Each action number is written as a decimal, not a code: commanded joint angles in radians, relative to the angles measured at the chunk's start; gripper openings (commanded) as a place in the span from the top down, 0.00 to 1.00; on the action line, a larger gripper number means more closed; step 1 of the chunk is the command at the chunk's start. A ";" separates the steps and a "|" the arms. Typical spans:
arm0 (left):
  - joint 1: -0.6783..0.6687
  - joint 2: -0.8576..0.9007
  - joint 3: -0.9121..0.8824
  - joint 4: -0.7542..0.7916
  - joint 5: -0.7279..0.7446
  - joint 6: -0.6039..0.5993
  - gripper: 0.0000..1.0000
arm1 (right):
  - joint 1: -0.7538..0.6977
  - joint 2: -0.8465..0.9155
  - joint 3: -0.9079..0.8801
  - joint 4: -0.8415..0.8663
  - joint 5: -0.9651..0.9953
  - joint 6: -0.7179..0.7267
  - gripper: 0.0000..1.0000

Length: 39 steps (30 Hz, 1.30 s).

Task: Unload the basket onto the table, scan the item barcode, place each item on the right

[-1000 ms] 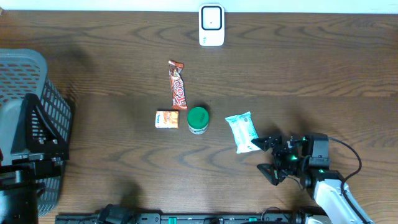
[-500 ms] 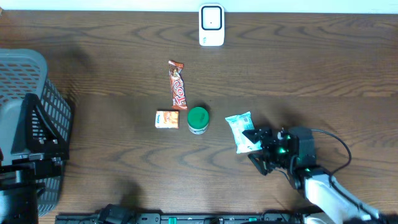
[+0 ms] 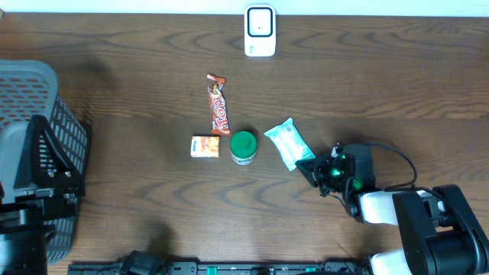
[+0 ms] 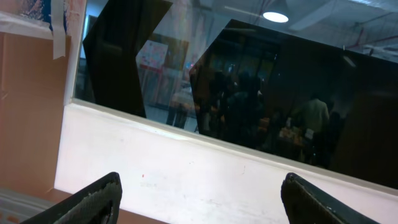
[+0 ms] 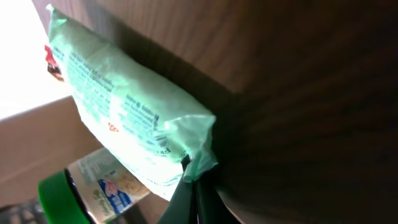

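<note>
Pinching the near-right crimped end of the pale green packet (image 3: 286, 143), the right tool (image 3: 317, 169) was closed tight on it. The packet apparently rested on the table (image 3: 397, 84), just right of the green-lidded jar (image 3: 243, 147). The left tool (image 4: 205, 199) stood wide apart and empty, facing a window (image 4: 261, 93). The scanner (image 3: 260, 30) sat well apart at the far edge, so lifting and scanning remained. No barcode could be made out.
</note>
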 commanded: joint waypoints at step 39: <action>-0.066 0.941 -0.126 -0.085 0.808 -0.145 0.92 | -0.170 -0.613 -0.052 -0.644 0.229 -0.386 0.92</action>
